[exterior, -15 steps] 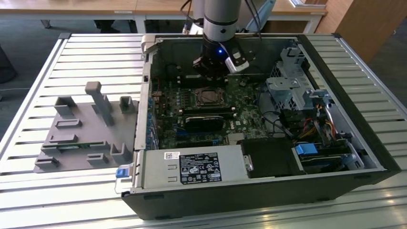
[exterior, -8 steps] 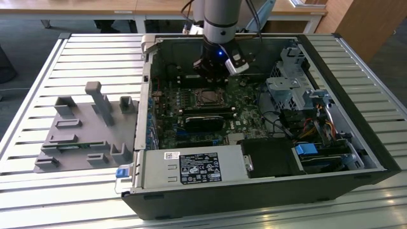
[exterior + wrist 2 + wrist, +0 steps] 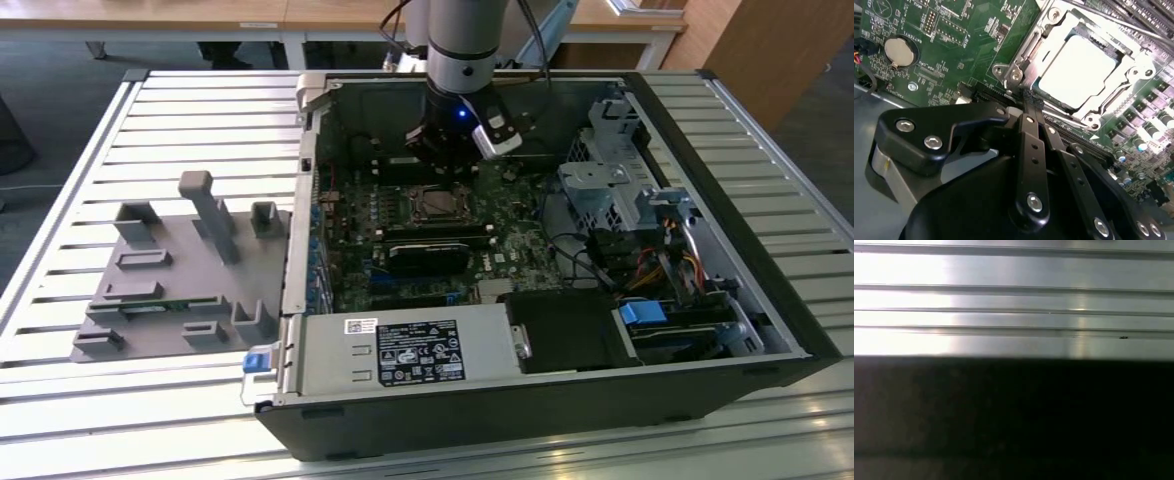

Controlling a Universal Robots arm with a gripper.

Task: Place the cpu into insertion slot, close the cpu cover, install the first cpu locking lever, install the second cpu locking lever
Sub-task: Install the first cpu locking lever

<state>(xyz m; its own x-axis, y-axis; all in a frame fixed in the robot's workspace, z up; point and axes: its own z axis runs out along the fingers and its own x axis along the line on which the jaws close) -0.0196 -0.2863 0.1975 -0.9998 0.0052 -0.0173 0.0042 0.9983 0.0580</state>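
1. We see an open computer case [image 3: 747, 330] lying on a slatted metal table [image 3: 80, 420], with the green motherboard [image 3: 521, 240] facing up.
2. The arm [image 3: 467, 40] reaches down into the case from the far side; the gripper [image 3: 447, 165] hangs just beside the far edge of the insertion slot [image 3: 434, 203].
3. In the second wrist view the gripper [image 3: 1030, 97] has its two black fingers [image 3: 1030, 145] pressed together with no gap, tips at the corner of the socket; we can't tell if they pinch anything.
4. The cpu [image 3: 1079, 70] sits flat in the insertion slot [image 3: 1126, 107], its pale metal face showing.
5. The cpu cover [image 3: 1054, 32] lies down around the chip, framing it.
6. A coin battery [image 3: 898, 51] sits on the board, well apart from the socket.
7. A grey fixture block [image 3: 174, 270] stands on the table at the exterior view's left of the case.
8. The labelled power supply [image 3: 400, 350] fills the near corner of the case.
9. The first wrist view shows table slats [image 3: 1014, 300] above a dark band.
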